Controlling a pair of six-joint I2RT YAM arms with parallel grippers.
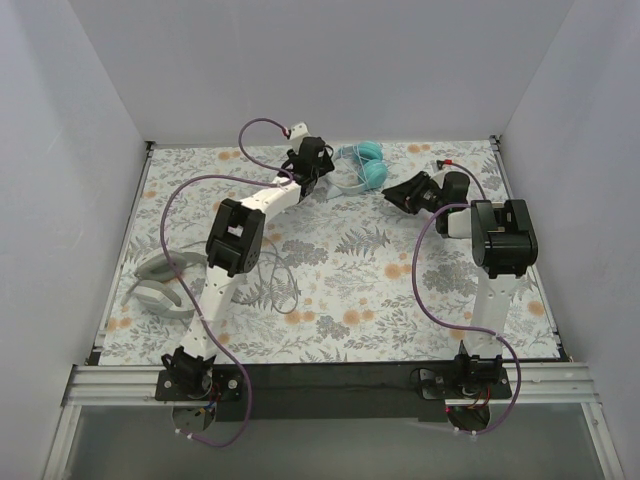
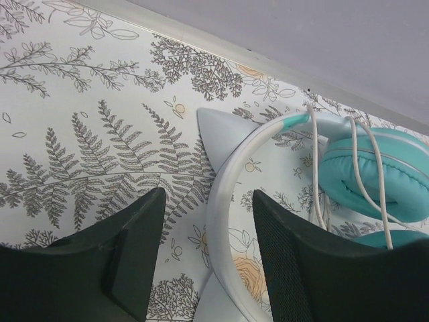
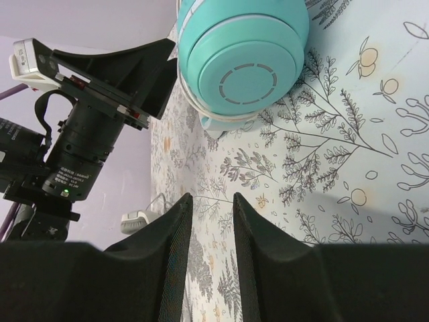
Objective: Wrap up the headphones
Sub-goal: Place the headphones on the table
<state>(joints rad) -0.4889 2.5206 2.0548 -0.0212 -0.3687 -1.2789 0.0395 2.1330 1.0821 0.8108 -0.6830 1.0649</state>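
Above the teal headphones (image 2: 375, 171), the left gripper (image 2: 208, 198) hangs, jaws apart.

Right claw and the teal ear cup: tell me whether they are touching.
Apart. The right wrist view shows the right claw stopping short of the teal ear cup, with a stretch of the patterned table visible between them.

Soft, even white light fills the enclosure, leaving only faint shadows on the surface (image 1: 400, 300). The overhead view is sharp; in the wrist views the black fingers (image 2: 315, 282) show little detail.
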